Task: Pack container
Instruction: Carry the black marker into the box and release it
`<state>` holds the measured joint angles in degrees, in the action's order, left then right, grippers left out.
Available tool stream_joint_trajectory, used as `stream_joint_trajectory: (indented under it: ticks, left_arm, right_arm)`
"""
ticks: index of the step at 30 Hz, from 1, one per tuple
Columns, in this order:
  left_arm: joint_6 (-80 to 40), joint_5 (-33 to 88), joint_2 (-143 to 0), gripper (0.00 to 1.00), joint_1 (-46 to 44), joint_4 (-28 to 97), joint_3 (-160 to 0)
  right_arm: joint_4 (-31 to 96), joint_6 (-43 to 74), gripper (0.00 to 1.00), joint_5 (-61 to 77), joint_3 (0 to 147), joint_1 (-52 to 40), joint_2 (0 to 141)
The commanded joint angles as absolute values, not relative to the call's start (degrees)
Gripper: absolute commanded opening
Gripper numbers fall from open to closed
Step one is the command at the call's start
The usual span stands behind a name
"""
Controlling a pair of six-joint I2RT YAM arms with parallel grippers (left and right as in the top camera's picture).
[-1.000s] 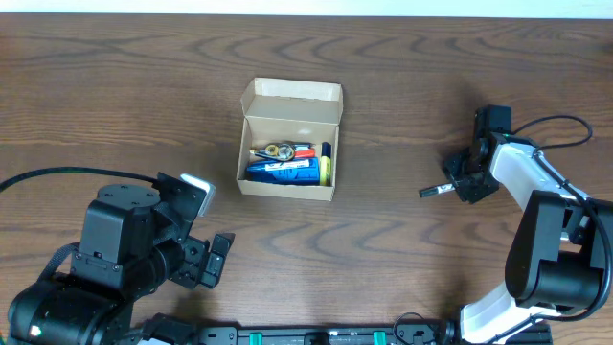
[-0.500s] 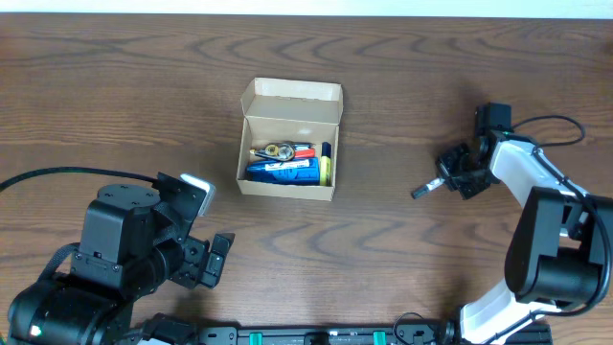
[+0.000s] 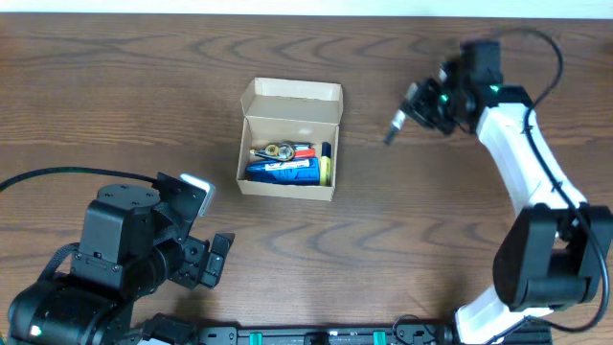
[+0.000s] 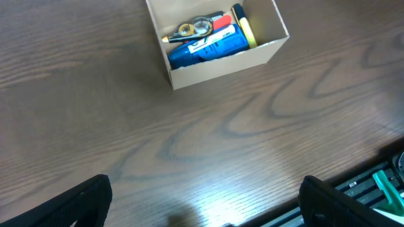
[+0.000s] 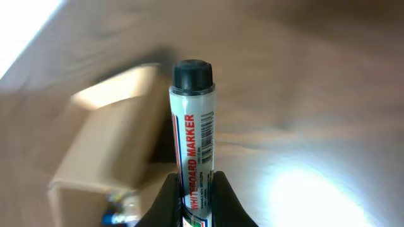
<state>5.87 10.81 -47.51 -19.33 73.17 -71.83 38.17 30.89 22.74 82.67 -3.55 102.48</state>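
Note:
The container [image 3: 285, 188], a small tan cardboard box with its flap lid open, stands mid-table and holds a blue item [image 3: 282, 171], a red pen and other small things. In the left wrist view the container [image 4: 221, 66] is far ahead of my left gripper [image 4: 208, 208], which is open with nothing between its fingers. My right gripper [image 3: 424, 103] is up off the table to the right of the box. It is shut on a white whiteboard marker [image 3: 397, 125] with a black cap. The right wrist view has the marker [image 5: 192, 132] upright between the fingers [image 5: 169, 198], with the blurred container [image 5: 107, 148] beyond.
My left arm's large black body [image 3: 124, 249] fills the near left of the dark wooden table [image 3: 383, 249]. A black cable [image 3: 57, 177] runs to it from the left edge. The right arm reaches in from the near right corner.
My right gripper closed on the marker, lifted it from the table at the right, and carried it back and to the left toward the box. The left arm stayed still.

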Motion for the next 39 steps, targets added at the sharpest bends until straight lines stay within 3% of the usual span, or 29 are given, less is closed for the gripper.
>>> stream_joint_trajectory:
  ticks: [1, 10, 18, 24, 33, 34, 36, 37, 39]
  left_arm:
    - [6.2, 11.4, -47.6, 0.95, -19.1, 73.3, -72.6]
    - [6.2, 11.4, -47.6, 0.95, -19.1, 73.3, -72.6]
    - [6.2, 11.4, -47.6, 0.95, -19.1, 73.3, -72.6]
    - [6.2, 11.4, -47.6, 0.95, -19.1, 73.3, -72.6]
    - [6.2, 11.4, -47.6, 0.95, -19.1, 73.3, -72.6]
    - [6.2, 11.4, -47.6, 0.95, -19.1, 73.3, -72.6]
    - [6.2, 11.4, -47.6, 0.95, -19.1, 73.3, -72.6]
    - [6.2, 11.4, -47.6, 0.95, -19.1, 73.3, -72.6]
    - [6.2, 11.4, -47.6, 0.95, -19.1, 73.3, -72.6]
  right_arm:
    - [38.2, 19.0, 0.01, 24.0, 88.1, -9.6, 100.5]
    - [34.7, -11.1, 0.01, 20.1, 90.7, -27.0, 100.7]
    - [37.0, -38.8, 0.01, 19.6, 90.5, -36.2, 103.2]
    - [40.5, -47.3, 0.01, 19.3, 90.5, -37.9, 107.8]
    - [42.0, -47.9, 0.02, 19.3, 90.5, -38.0, 111.8]
    - [42.0, -47.9, 0.07, 19.3, 90.5, -38.0, 111.9]
    - [42.0, -47.8, 0.42, 19.3, 90.5, -38.0, 111.9]
    - [42.0, -47.2, 0.52, 19.3, 90.7, -38.0, 111.9]
    - [42.1, -43.6, 0.64, 19.3, 91.5, -38.0, 111.8]
